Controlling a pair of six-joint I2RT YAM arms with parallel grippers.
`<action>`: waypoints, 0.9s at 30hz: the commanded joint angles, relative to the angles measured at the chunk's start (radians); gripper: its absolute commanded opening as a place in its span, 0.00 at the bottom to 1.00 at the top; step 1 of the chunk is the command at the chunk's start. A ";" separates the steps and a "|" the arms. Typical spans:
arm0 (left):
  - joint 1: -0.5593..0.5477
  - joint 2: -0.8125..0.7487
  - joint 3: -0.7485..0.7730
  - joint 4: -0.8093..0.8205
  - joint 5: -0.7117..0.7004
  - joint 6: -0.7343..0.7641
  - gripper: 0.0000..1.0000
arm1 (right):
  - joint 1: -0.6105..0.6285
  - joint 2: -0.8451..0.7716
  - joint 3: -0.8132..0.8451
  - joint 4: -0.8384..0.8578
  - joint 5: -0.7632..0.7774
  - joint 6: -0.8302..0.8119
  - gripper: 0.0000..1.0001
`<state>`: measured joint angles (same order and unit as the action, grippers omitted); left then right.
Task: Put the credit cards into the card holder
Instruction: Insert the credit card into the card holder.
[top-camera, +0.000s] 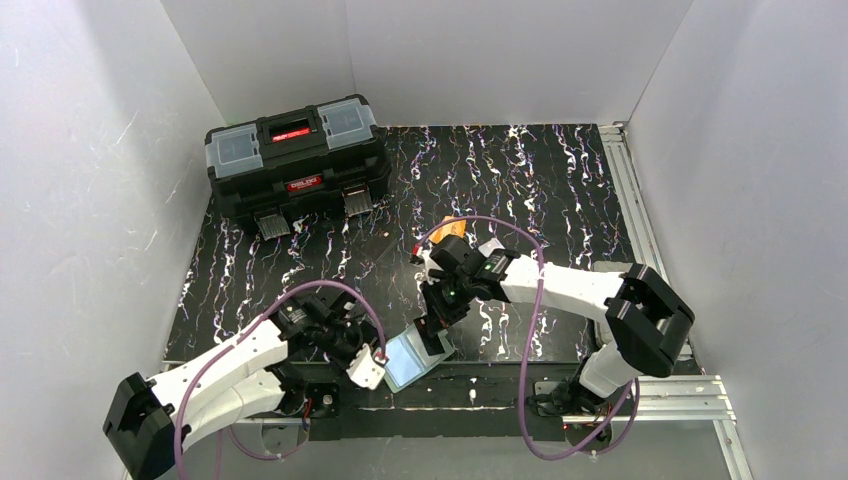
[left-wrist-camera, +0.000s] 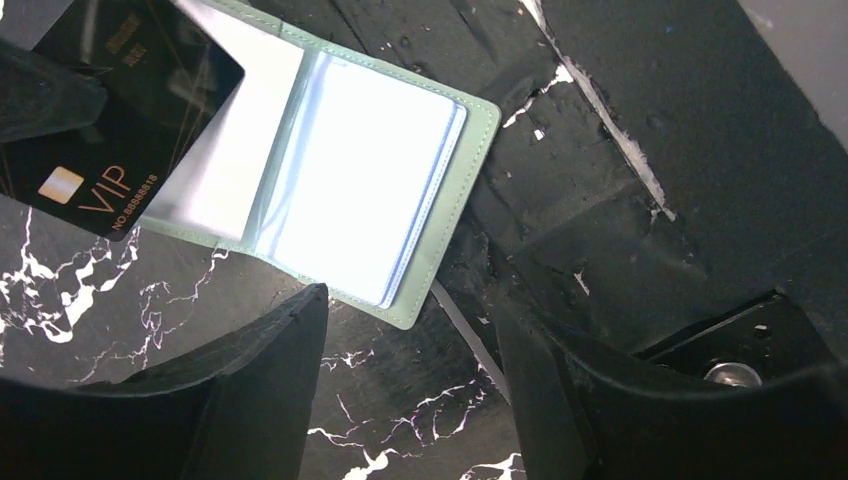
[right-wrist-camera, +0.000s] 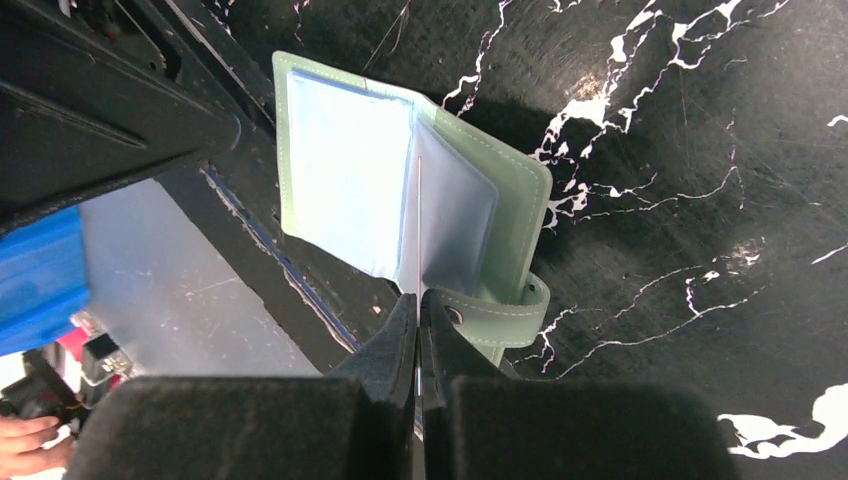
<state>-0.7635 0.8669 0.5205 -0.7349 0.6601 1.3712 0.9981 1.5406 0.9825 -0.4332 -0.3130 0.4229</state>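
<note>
The mint-green card holder (top-camera: 408, 362) lies open near the table's front edge, its clear sleeves (left-wrist-camera: 350, 170) facing up. My right gripper (right-wrist-camera: 419, 297) is shut on a black credit card with gold VIP lettering (left-wrist-camera: 110, 120). In the right wrist view the card is edge-on (right-wrist-camera: 418, 225), standing over the holder's (right-wrist-camera: 340, 180) fold; I cannot tell whether it sits in a sleeve. My left gripper (left-wrist-camera: 410, 305) is open beside the holder's near corner, nothing between its fingers. An orange card (top-camera: 452, 228) lies on the table behind the right arm.
A big black toolbox (top-camera: 295, 165) stands at the back left. The holder's near part hangs over the marbled mat's edge onto a black frame bar (left-wrist-camera: 640, 200). An aluminium rail (top-camera: 628, 190) runs along the table's right side.
</note>
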 joint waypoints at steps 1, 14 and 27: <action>-0.040 -0.057 -0.051 0.034 -0.034 0.076 0.59 | -0.028 -0.035 -0.031 0.105 -0.110 0.027 0.01; -0.123 0.031 -0.073 0.282 -0.046 -0.036 0.47 | -0.029 0.010 -0.030 0.114 -0.097 0.027 0.01; -0.155 0.011 -0.135 0.254 -0.054 0.066 0.46 | -0.036 0.024 -0.070 0.207 -0.149 0.027 0.01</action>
<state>-0.9039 0.9092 0.4099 -0.4507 0.5900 1.3930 0.9684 1.5555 0.9180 -0.2951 -0.4194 0.4480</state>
